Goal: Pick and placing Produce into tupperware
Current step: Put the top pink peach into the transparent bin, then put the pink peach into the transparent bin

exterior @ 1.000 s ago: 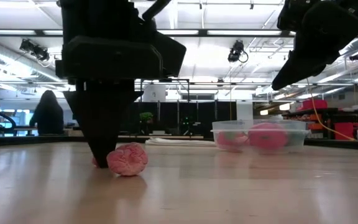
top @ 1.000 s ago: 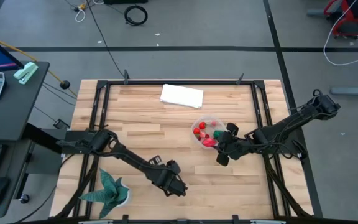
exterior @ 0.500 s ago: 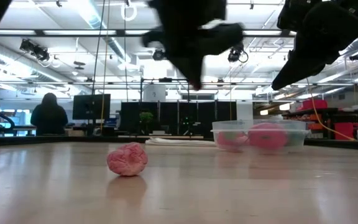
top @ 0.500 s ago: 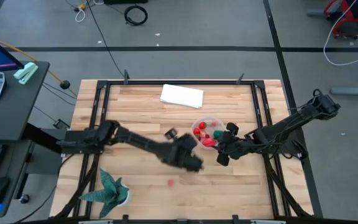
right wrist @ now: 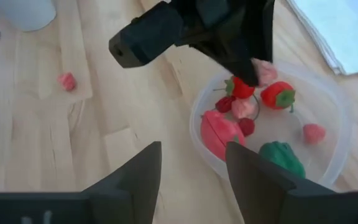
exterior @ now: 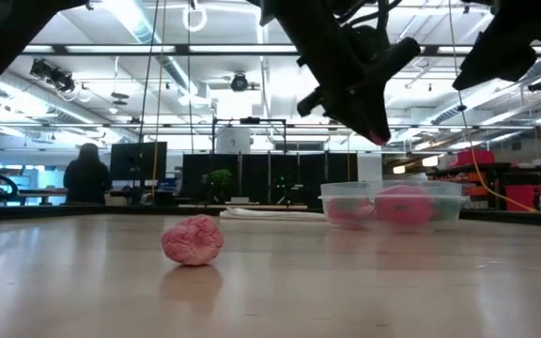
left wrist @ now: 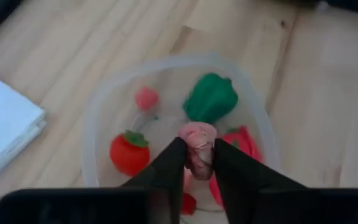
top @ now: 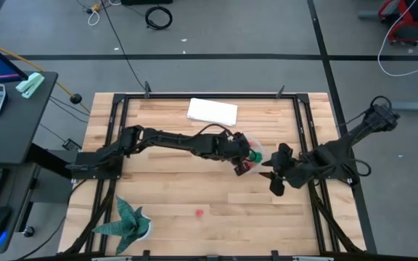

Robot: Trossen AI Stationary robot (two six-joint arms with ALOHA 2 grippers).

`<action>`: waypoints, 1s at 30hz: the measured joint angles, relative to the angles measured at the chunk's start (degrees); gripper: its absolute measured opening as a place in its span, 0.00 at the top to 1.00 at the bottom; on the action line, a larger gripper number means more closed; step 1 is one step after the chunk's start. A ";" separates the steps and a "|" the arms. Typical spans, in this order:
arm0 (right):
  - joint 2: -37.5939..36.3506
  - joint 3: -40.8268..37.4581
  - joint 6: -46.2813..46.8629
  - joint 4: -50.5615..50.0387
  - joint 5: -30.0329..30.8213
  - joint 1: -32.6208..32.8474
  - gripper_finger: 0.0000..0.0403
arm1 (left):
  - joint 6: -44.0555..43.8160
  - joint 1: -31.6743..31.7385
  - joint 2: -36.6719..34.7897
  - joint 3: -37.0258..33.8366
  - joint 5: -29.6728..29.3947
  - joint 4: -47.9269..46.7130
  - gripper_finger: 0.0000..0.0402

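A: Nearest the low camera: one pink produce piece (exterior: 193, 240) lying loose on the counter (exterior: 270, 291), well apart from both arms.

B: Step in hand?

A: Placing, I judge. Left claw (left wrist: 199, 163) is pinched on a small pink piece (left wrist: 197, 142), hanging over the tupperware (left wrist: 95, 118). Next move calls for lowering a little, then spreading the fingers so it drops inside the rim.

B: What's already in the tub?

A: Green pepper (left wrist: 211, 98), red tomato (left wrist: 128, 152), a large pink-red piece (right wrist: 219, 132), a few small pink and red bits.

B: Right arm?

A: Right claw (right wrist: 188, 163) stands wide and empty, beside the tub on its right, waiting.

B: Farther off?

A: White cloth (top: 212, 112) near the counter's back edge, beyond the tub. Leftover pink piece still needs fetching
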 joint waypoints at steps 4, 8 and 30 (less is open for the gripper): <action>-0.36 -0.13 -0.33 0.10 1.08 1.13 0.53 | 0.13 0.00 0.54 -0.06 0.47 -1.60 0.63; -0.36 -0.13 0.08 0.11 1.65 1.19 0.53 | -1.30 -0.70 1.07 -0.54 0.47 -2.63 0.50; 26.24 0.29 -29.15 49.82 -11.69 -0.62 0.53 | -14.62 -4.82 -4.72 16.68 -1.71 -58.24 0.56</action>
